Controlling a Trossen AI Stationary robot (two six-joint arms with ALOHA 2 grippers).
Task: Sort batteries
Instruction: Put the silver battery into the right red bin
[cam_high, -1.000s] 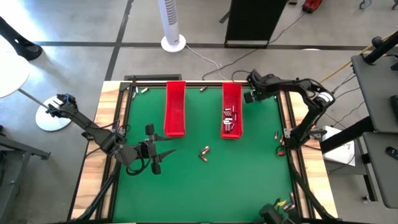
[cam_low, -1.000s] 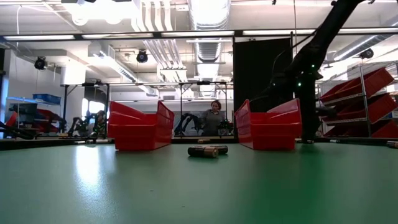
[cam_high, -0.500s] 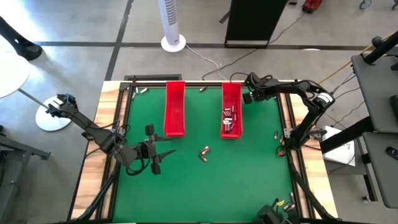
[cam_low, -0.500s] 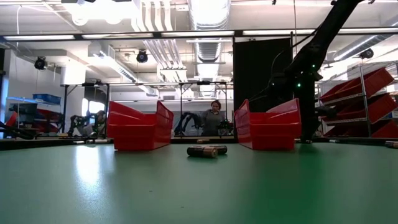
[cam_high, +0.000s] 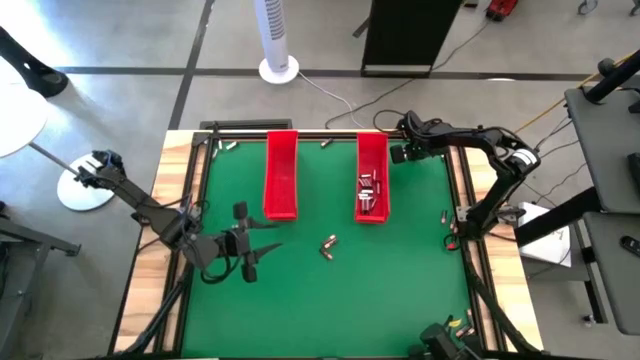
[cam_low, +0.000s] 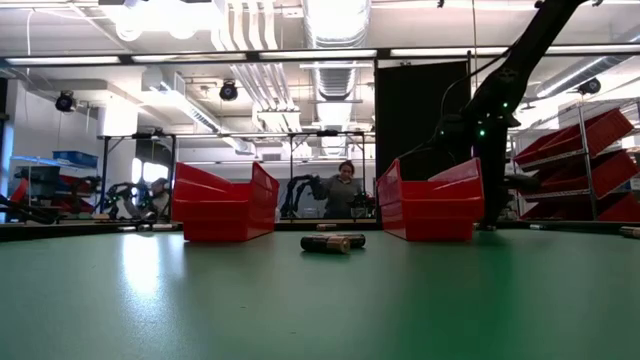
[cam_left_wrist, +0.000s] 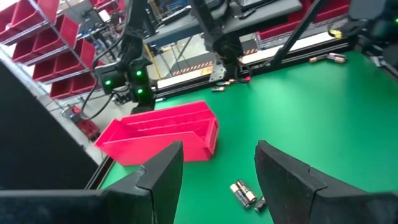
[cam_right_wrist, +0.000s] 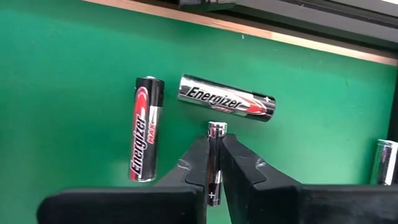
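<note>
So our right claw (cam_right_wrist: 213, 163) is almost closed beside a slim battery (cam_right_wrist: 214, 155) at the far right corner of the green surface (cam_high: 330, 300); two more batteries (cam_right_wrist: 226, 98) lie below it; the left claw (cam_left_wrist: 217, 171) sits apart near the left edge; a few loose ones (cam_high: 328, 245) wait mid-surface, others in the right red tray (cam_high: 372, 150).

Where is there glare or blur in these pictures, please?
Low view: ceiling lights reflect as a pale patch on the green mat, and the near mat looks soft. Right wrist view: the battery by the right end effector and the two lying batteries are sharp, with bright highlights.
</note>
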